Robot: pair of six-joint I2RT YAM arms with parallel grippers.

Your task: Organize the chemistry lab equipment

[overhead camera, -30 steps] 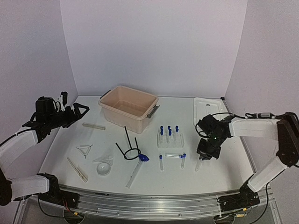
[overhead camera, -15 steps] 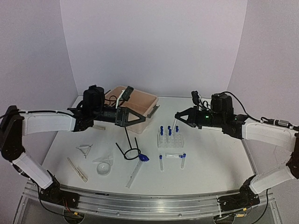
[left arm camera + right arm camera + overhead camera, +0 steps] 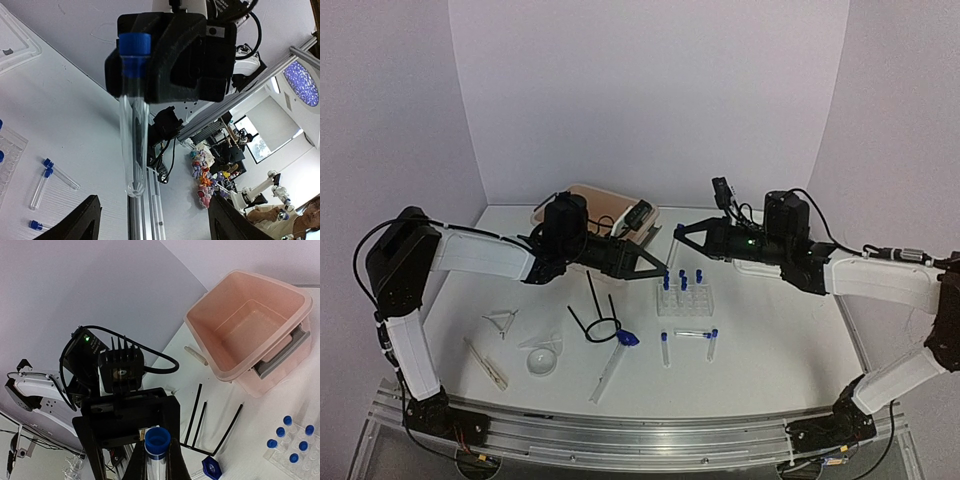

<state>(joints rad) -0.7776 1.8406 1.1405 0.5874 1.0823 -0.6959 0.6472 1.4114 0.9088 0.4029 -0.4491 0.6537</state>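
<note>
- The blue-capped tube (image 3: 134, 145) hangs in the air just above and behind the tube rack (image 3: 685, 298). Its cap is up and its rounded end points down.
- Your right gripper (image 3: 680, 238) has its fingers pinched on the tube at the cap end, so the whole clear body below is bare.
- Your left gripper (image 3: 154, 210) faces it from the rack's other side. Its fingers are spread wide to either side of the tube's lower end and touch nothing.
- Expect the tube to be very light and stiff. The wall looks thin and smooth, so it will probably be slippery, and it may crack if squeezed hard. You cannot tell from here whether it is glass or plastic.
- Being round, it can swivel between flat pads. A grip near one end lets the other end swing.
- If this is a hand-over, take the bare body about halfway down, well below the right fingers, with the pads square across it.
- Close gently, and let the right side go only once the tube sits firm.
- The rack already holds several capped tubes. Three loose tubes (image 3: 665, 350) lie on the table just in front of it.
</note>
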